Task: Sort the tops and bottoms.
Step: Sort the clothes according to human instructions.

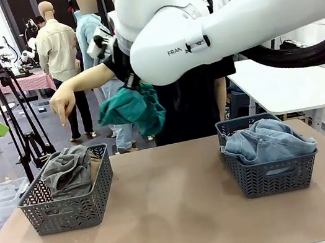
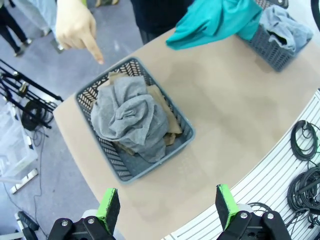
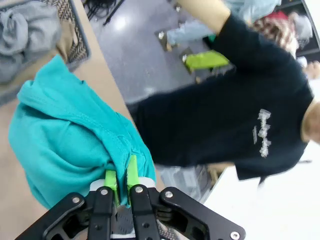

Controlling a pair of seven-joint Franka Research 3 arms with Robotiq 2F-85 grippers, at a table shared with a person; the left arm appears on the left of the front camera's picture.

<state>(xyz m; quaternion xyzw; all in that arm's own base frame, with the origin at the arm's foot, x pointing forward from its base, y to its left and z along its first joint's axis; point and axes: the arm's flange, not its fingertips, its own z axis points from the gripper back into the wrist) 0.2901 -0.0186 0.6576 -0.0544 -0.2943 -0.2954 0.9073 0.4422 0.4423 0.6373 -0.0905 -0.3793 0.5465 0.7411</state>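
Observation:
The teal top (image 1: 133, 109) hangs in the air over the table's far edge, between the two baskets. My right gripper (image 3: 122, 182) is shut on a fold of it (image 3: 65, 140). The grey top (image 1: 67, 170) lies heaped in the left basket (image 1: 71, 210), with the tan top (image 2: 162, 107) under it. The bottoms, light blue jeans (image 1: 267, 141), fill the right basket (image 1: 273, 177). My left gripper (image 2: 167, 207) is open high up, off to the left of the left basket (image 2: 115, 165), with nothing between its green pads (image 2: 109, 207). From up there the teal top (image 2: 215, 20) shows farther off.
A person in a black T-shirt (image 3: 225, 100) stands at the far side. Their hand (image 1: 62, 104) points a finger down at the left basket. A tripod (image 1: 11, 104) stands off the table's left. Black cables (image 2: 305, 150) lie on the robot's side.

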